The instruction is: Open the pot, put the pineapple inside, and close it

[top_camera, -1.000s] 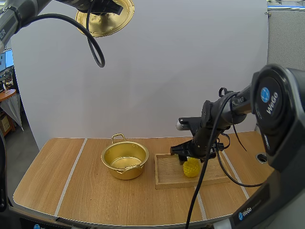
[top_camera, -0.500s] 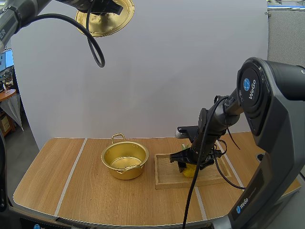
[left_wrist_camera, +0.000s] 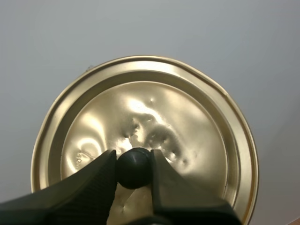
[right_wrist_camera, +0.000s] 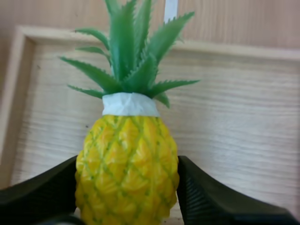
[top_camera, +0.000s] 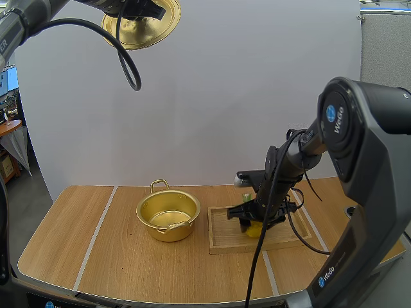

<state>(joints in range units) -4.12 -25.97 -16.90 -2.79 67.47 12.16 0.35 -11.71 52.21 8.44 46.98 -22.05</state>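
i count 1 pot (top_camera: 168, 216), 1 lid (left_wrist_camera: 187, 122), 1 pineapple (right_wrist_camera: 126, 168), 1 tray (top_camera: 225, 236).

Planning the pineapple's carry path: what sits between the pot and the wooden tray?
Nothing. In the high view only a narrow strip of bare table separates the pot from the wooden tray; the two stand apart, not touching.

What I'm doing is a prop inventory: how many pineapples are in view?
1. The pineapple is on the wooden tray, between the right hand's fingers. The open pot looks empty; nothing suggests another is hidden.
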